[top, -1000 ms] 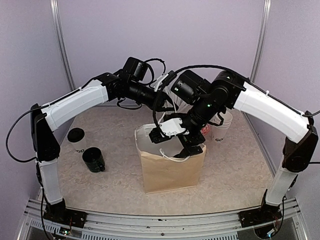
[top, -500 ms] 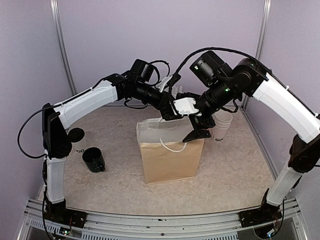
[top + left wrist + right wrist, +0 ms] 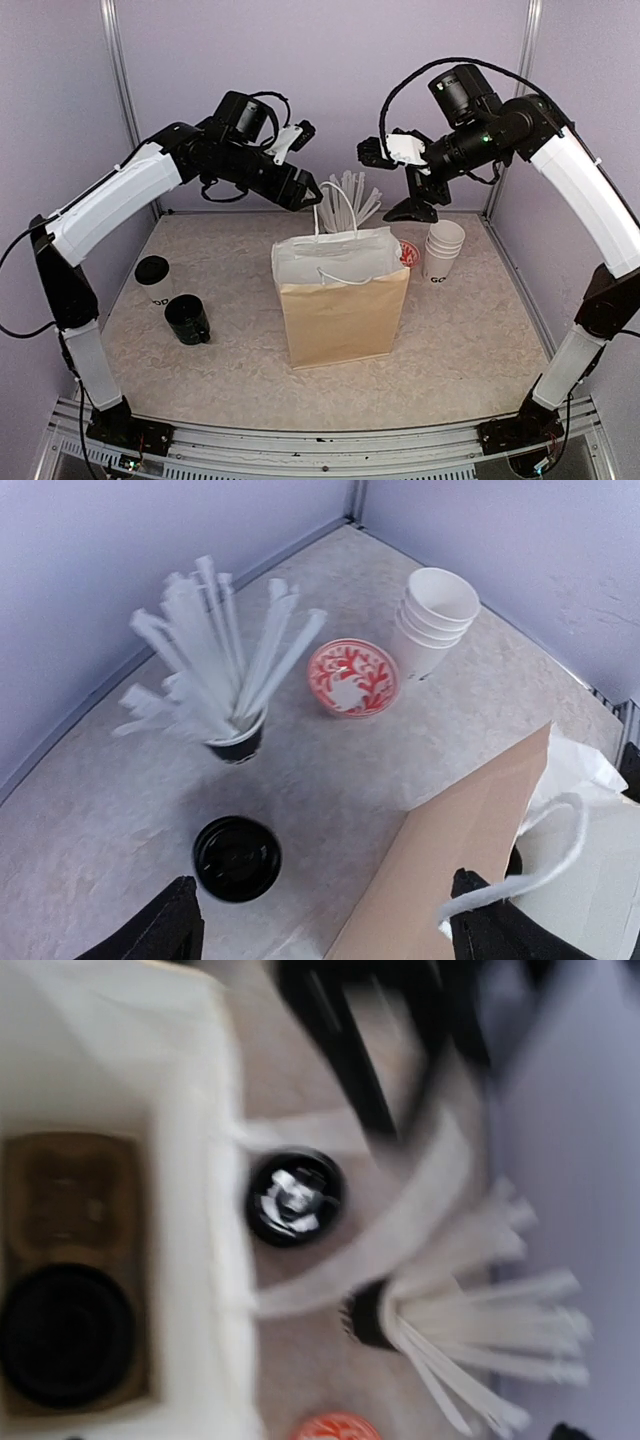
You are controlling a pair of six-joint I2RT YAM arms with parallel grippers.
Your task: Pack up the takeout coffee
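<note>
The takeout coffee (image 3: pixel 153 272), a white paper cup with a flat black lid and black lettering, stands at the table's left, far from both grippers. The brown paper bag (image 3: pixel 340 320) stands upright in the middle with one white handle up and the front one folded down. My left gripper (image 3: pixel 298 165) hangs open above and behind the bag's left corner. In the left wrist view one white handle (image 3: pixel 545 845) runs across its right finger (image 3: pixel 485 925). My right gripper (image 3: pixel 392 180) is open, high behind the bag's right side. Inside the bag (image 3: pixel 190 1110), a blurred dark round shape (image 3: pixel 65 1335) sits in brown cardboard.
A dark green mug (image 3: pixel 187 320) stands beside the coffee. Behind the bag are a black cup of white straws (image 3: pixel 215 670), a round black lid (image 3: pixel 237 858), a red patterned lid (image 3: pixel 353 677) and a stack of white cups (image 3: pixel 443 250). Walls close the back and sides.
Both arms have risen up and back from the bag's mouth. The left gripper, shut at the bag's top before, now stands open. The bag's mouth has narrowed.
</note>
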